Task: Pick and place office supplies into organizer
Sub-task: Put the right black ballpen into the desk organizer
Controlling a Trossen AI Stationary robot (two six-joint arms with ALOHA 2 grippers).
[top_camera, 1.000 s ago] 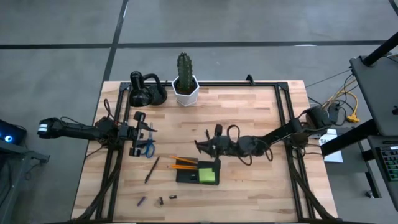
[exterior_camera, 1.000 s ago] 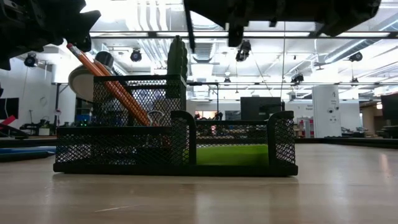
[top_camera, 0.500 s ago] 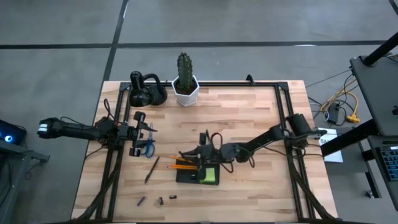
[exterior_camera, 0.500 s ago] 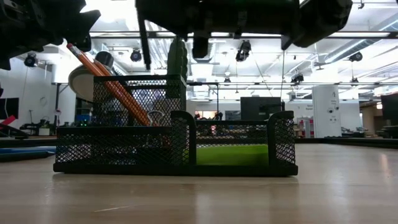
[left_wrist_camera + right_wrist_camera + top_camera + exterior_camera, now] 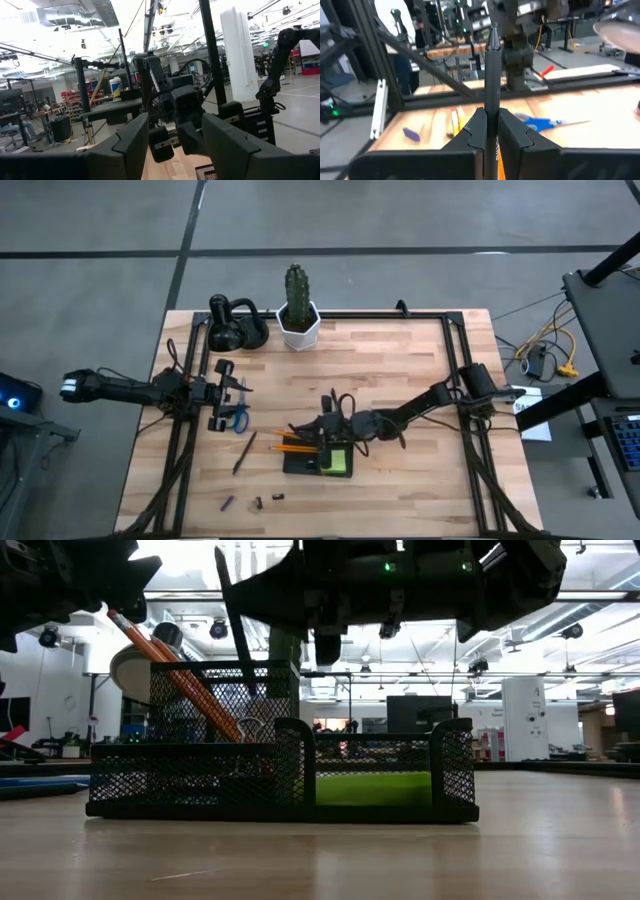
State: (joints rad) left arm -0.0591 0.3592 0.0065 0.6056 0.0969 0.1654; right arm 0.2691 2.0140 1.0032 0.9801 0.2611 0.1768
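Note:
The black mesh organizer (image 5: 318, 460) (image 5: 280, 775) sits near the table's middle front. It holds orange pencils (image 5: 175, 670) and a lime-green pad (image 5: 337, 463). My right gripper (image 5: 322, 430) (image 5: 492, 120) hovers over the organizer, shut on a dark pen (image 5: 232, 630). The pen's lower end shows behind the tall compartment's mesh. My left gripper (image 5: 228, 394) waits open at the table's left, just above the blue-handled scissors (image 5: 238, 418). Another dark pen (image 5: 244, 452) and tiny clips (image 5: 258, 503) lie flat on the wood. My right gripper pinches the pen's shaft (image 5: 492, 112) between its two fingers (image 5: 475, 135). The fingers reach in roughly level from the table's right and lie across the pen. The pen is lifted clear of the table and stands steep, its top end (image 5: 219, 555) leaning toward the table's left.
A cactus in a white pot (image 5: 298, 315) and a black rounded gadget (image 5: 235, 326) stand at the far edge. Black frame rails (image 5: 455, 360) run along the table's sides. Bare wood lies between the organizer and the cactus and along the near right.
My right gripper has moved toward the table's left and near edge, from beside the organizer to above it, staying shut on the pen. The pen has gone from upright to tilted, and its lower end has dropped behind the tall compartment's mesh.

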